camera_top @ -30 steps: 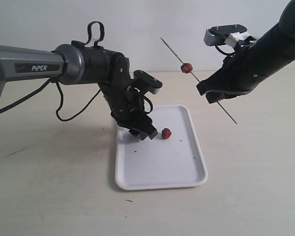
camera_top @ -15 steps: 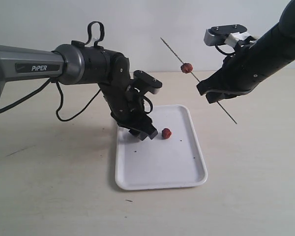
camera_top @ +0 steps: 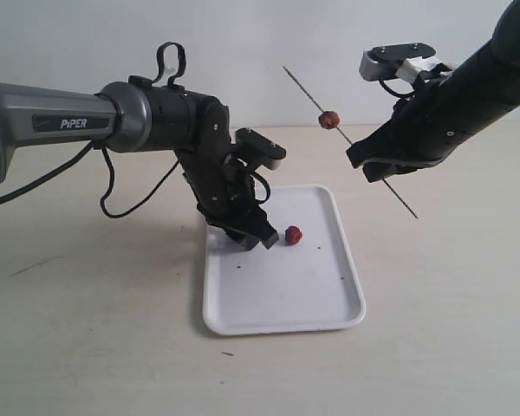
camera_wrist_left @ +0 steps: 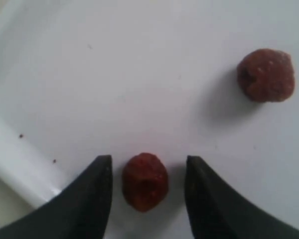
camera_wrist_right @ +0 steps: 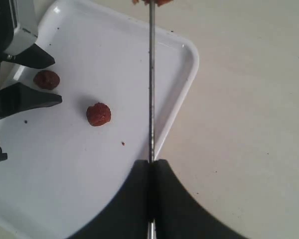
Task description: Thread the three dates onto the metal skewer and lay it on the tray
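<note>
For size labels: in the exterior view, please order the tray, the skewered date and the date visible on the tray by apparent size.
1. tray.
2. skewered date and date on the tray: alike, so not ranked.

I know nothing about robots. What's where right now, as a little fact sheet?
skewer: in the air, right gripper shut on it
first date: threaded on skewer
second date: on tray, inside the open left gripper, gaps on both sides
third date: loose on tray, nearby
left to do: thread two dates, lay skewer on tray
</note>
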Controlling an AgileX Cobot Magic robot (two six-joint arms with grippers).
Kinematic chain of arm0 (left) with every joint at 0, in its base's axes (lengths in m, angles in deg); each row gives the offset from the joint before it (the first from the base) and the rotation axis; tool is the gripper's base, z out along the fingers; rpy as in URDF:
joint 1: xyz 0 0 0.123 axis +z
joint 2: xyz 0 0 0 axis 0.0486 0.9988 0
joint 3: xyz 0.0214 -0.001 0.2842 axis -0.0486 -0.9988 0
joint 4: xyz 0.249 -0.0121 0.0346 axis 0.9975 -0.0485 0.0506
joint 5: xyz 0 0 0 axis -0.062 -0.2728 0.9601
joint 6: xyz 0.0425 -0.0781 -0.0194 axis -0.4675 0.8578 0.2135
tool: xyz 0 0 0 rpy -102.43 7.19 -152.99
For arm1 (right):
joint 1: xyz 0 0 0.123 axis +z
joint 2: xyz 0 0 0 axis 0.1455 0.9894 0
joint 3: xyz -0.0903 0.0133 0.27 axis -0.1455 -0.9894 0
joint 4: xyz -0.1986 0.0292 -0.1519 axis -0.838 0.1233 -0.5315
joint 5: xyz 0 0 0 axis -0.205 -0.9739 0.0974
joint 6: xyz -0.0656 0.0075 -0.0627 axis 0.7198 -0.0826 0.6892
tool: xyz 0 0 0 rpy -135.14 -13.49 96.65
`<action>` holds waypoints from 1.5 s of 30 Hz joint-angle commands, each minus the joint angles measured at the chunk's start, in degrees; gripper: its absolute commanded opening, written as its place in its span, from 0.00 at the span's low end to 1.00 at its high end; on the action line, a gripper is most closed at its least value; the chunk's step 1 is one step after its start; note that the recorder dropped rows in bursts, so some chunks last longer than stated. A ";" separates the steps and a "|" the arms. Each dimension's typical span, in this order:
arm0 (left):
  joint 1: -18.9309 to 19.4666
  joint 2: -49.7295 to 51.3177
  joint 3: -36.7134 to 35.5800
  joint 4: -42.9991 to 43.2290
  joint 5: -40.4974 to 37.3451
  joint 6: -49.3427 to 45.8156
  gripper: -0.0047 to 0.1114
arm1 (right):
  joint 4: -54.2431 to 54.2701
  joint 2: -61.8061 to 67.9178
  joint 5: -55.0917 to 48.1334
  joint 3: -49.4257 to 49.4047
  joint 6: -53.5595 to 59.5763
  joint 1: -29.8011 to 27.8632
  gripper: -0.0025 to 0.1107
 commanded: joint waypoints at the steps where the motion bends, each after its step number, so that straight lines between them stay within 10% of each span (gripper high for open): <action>1: -0.32 0.32 0.17 -0.14 -0.69 0.30 0.33 | 0.47 -0.62 0.32 -0.18 0.20 -0.17 0.02; 45: -0.32 0.32 0.17 -0.26 -1.79 2.50 0.21 | -0.01 -0.62 0.19 -0.18 0.48 -0.17 0.02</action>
